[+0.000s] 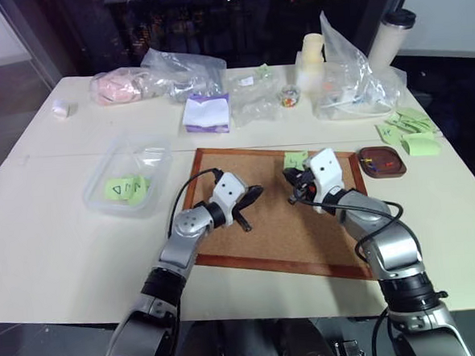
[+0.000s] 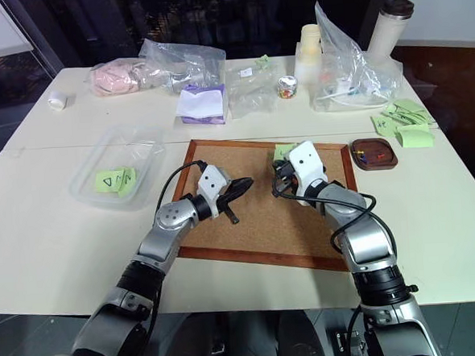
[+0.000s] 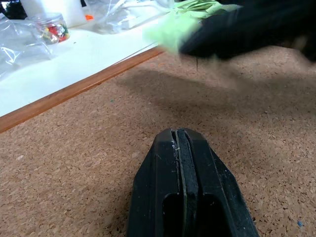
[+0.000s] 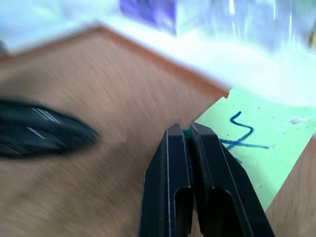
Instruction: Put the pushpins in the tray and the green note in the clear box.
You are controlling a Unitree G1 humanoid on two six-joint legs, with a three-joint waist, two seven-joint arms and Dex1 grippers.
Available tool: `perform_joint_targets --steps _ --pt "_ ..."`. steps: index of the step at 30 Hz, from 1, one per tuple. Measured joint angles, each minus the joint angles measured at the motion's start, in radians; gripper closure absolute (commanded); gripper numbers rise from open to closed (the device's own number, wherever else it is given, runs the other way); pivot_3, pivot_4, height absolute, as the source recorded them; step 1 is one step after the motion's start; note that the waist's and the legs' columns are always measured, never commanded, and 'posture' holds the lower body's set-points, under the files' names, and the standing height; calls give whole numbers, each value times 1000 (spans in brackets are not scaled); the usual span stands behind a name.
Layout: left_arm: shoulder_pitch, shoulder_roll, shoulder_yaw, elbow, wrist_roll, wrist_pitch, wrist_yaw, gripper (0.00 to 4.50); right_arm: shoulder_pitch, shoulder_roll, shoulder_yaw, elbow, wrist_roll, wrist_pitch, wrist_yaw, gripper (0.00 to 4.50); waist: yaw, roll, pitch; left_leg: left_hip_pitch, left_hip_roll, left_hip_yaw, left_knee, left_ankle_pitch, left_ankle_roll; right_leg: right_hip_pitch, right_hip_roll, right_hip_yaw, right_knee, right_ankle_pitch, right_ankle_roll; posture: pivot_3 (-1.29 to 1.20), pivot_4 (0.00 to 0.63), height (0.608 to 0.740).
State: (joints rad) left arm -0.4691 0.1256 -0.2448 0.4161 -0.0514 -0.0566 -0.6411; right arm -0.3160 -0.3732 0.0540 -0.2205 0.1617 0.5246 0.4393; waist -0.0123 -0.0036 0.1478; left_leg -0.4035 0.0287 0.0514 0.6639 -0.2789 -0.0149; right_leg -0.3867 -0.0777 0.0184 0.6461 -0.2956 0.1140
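The green note [image 4: 247,148], marked with a dark squiggle, lies at the far edge of the corkboard [image 1: 281,232]. Just above and in front of it, my right gripper [image 4: 187,131] is shut on a tiny green-headed pushpin [image 4: 187,132] held at its tips. To its left, my left gripper [image 1: 255,195] is shut and empty over the cork. The dark brown tray [image 1: 364,156], right of the board, holds a few pushpins [image 1: 378,165], red among them. The clear box [image 1: 100,166] sits at the left, with other green notes inside.
Wrinkly clear bags [image 1: 186,68], a purple packet [image 1: 207,115], a small jar of coloured pins [image 1: 289,96], white cups [image 1: 311,60] and a tall tumbler [image 1: 392,35] line the table's far side. Pale green slips [image 1: 409,129] lie behind the tray.
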Motion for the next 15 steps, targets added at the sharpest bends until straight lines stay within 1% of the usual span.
perform_joint_targets --steps 6,9,11,12,15 --pt "-8 -24 17 12 -10 9 5 4500 36 -39 1 -100 19 68 32 4425 3 -2 -1 2 0 -1 0 0 0 3 -1 -1 0 0 0 0 150 740" --pt "-11 -50 54 -12 -58 75 3 4500 88 -67 10 -179 29 97 58 4425 3 -2 -1 0 0 -2 0 0 0 1 -2 -2 0 0 0 0 150 740" --pt "-11 -57 68 -30 -84 116 -6 3812 111 -72 16 -214 36 111 65 4500 2 -3 0 -3 -1 -2 0 0 0 -2 -2 -2 0 0 0 0 150 740" --pt "-13 -60 75 -39 -99 139 -12 3541 117 -73 17 -223 38 117 66 4500 2 -3 0 -3 -1 -2 0 0 0 -2 -2 -2 0 0 0 0 150 740" --pt "-18 -67 100 -65 -151 220 -35 2010 129 -81 24 -265 39 131 69 4500 2 -4 0 -5 -1 -2 0 0 0 -4 -1 -2 -1 0 0 0 150 740"
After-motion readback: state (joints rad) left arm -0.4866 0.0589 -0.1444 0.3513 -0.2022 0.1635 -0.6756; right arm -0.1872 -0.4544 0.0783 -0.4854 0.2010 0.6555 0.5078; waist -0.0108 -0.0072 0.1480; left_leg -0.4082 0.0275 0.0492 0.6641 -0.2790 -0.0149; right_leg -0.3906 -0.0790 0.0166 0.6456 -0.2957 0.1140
